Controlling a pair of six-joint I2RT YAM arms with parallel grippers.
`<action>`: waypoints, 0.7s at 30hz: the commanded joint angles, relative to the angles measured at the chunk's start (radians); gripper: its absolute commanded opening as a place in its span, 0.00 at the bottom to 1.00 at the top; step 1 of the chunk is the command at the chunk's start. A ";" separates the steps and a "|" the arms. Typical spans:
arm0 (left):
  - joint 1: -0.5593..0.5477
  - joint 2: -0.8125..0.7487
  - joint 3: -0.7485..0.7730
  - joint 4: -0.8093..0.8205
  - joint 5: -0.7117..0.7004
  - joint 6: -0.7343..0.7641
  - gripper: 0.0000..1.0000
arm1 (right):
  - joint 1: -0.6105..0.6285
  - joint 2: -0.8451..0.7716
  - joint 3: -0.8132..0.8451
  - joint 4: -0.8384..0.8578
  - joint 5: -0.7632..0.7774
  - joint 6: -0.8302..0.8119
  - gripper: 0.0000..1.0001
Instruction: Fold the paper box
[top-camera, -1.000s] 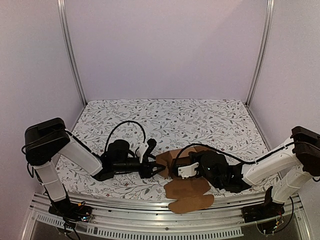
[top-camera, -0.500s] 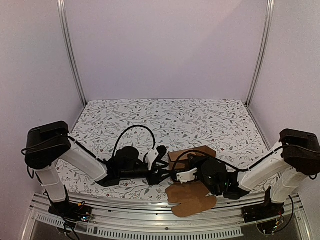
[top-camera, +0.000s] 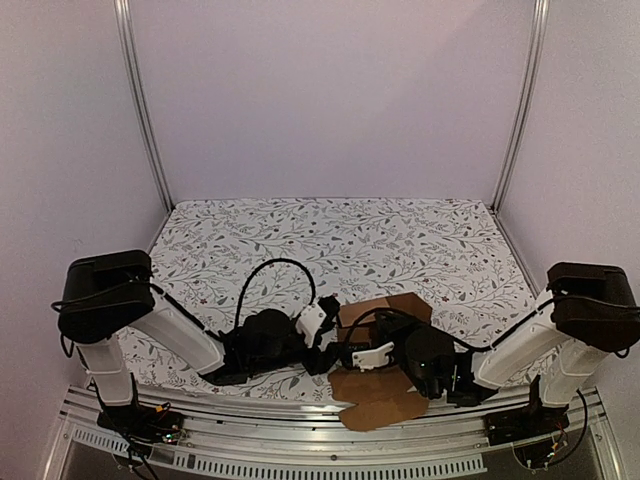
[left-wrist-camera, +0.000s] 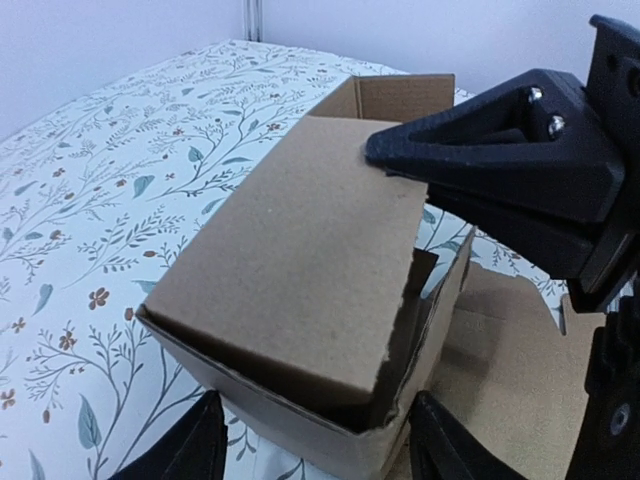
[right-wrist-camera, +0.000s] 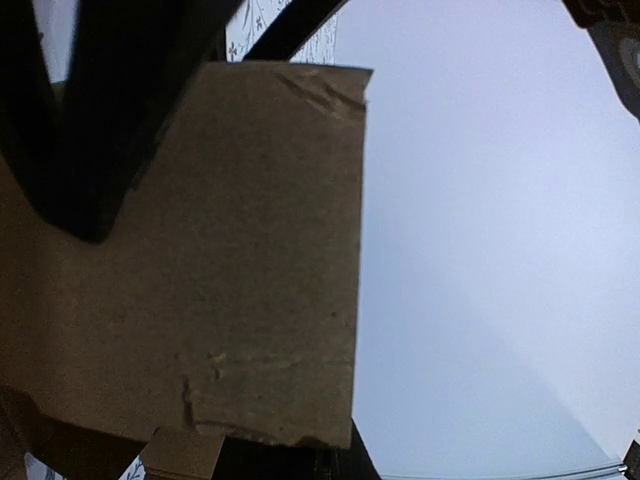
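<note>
Two-finger left tool (left-wrist-camera: 318, 445): you released it wider.
Right tool (left-wrist-camera: 420, 150): clenched, on top flap.
Brown corrugated cardboard paper box (left-wrist-camera: 290, 260): shoved right, folding underway.

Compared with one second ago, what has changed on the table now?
The left hand slid right, up to the box, and stands open around its near corner. The box shifted a little to the right. The right hand stayed shut at the box's top flap.
</note>
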 joint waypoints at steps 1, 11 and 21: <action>-0.022 0.027 0.039 0.018 -0.152 0.008 0.61 | 0.033 -0.064 0.017 -0.135 0.005 0.045 0.00; -0.041 0.092 0.069 0.047 -0.277 0.009 0.53 | 0.039 -0.115 0.073 -0.362 0.020 0.203 0.01; -0.062 0.142 0.074 0.125 -0.329 0.006 0.41 | 0.039 -0.157 0.140 -0.545 0.027 0.318 0.13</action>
